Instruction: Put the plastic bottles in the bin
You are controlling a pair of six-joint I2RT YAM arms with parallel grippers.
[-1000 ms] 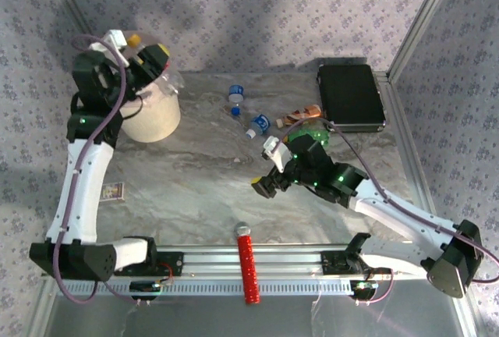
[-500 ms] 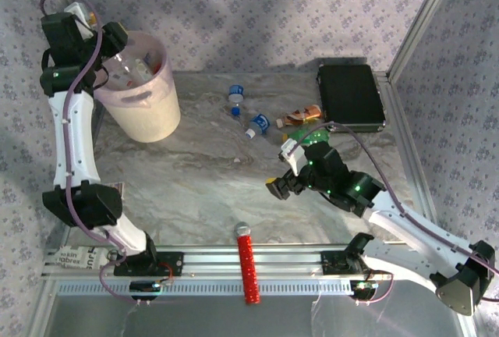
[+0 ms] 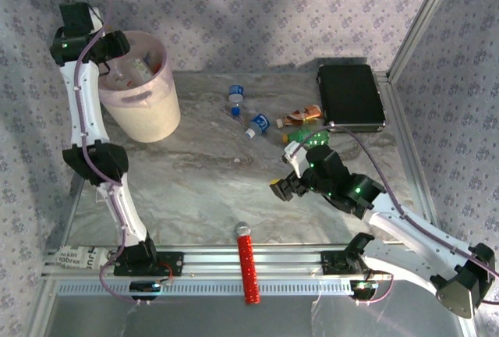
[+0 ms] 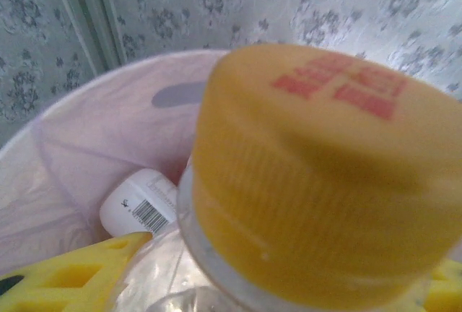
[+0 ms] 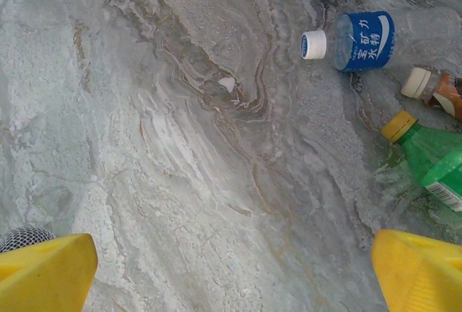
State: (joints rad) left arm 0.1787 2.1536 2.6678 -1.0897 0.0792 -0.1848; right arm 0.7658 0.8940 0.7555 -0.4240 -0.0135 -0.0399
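Its wrist view shows the left gripper (image 4: 253, 283) clamping a yellow-capped bottle (image 4: 325, 175) over the bin (image 4: 94, 131); the right gripper (image 5: 234, 269), far from the bin, gapes empty.

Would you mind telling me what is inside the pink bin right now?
A white bottle with a barcode lies inside the bin. The yellow-capped bottle held in the left tool hides most of the bottom.

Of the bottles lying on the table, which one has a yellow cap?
The green bottle. Every other bottle on the table is clear or brownish, with a blue, white or cream cap.
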